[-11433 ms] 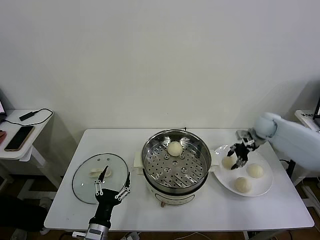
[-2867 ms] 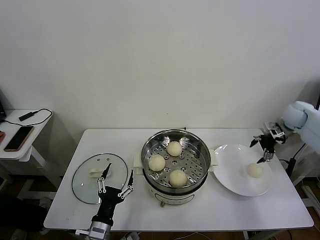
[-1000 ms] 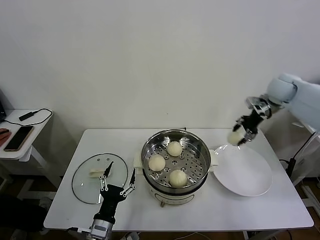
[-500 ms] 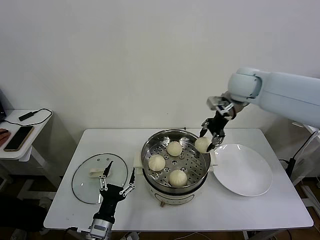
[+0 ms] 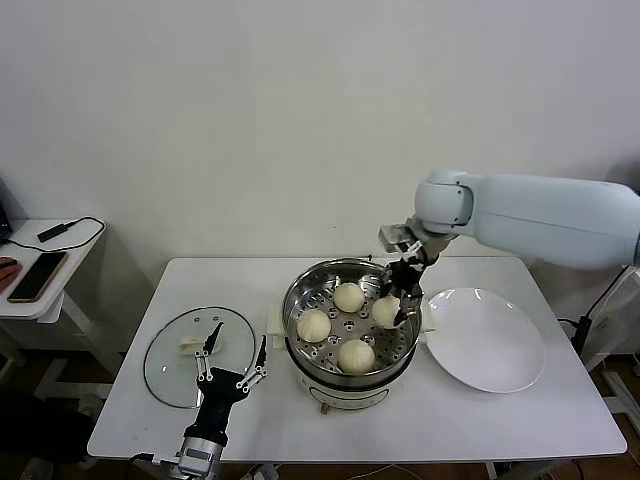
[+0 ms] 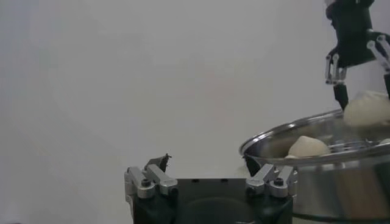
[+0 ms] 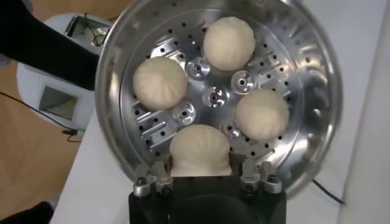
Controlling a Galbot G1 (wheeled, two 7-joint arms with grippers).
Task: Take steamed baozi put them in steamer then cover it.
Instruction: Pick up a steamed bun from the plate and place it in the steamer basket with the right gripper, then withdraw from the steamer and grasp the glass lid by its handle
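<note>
The steamer (image 5: 305,300) stands mid-table with three baozi on its perforated tray: one at the back (image 5: 348,297), one left (image 5: 313,325), one front (image 5: 356,355). My right gripper (image 5: 400,300) is shut on the fourth baozi (image 5: 387,312) and holds it low inside the steamer at the right side. In the right wrist view that baozi (image 7: 200,151) sits between the fingers over the tray (image 7: 213,96). The cover (image 5: 180,365) lies flat on the table left of the steamer. My left gripper (image 5: 230,365) is open and empty by the cover's near right edge.
An empty white oval plate (image 5: 487,340) lies right of the steamer. A small side table (image 5: 45,265) with a phone and cable stands far left. The left wrist view shows the steamer's rim (image 6: 304,131) and the right gripper (image 6: 359,55) above it.
My right gripper has carried the last baozi from the plate over the steamer's right rim and lowered it inside. The plate has been emptied. The left arm has stayed put.
</note>
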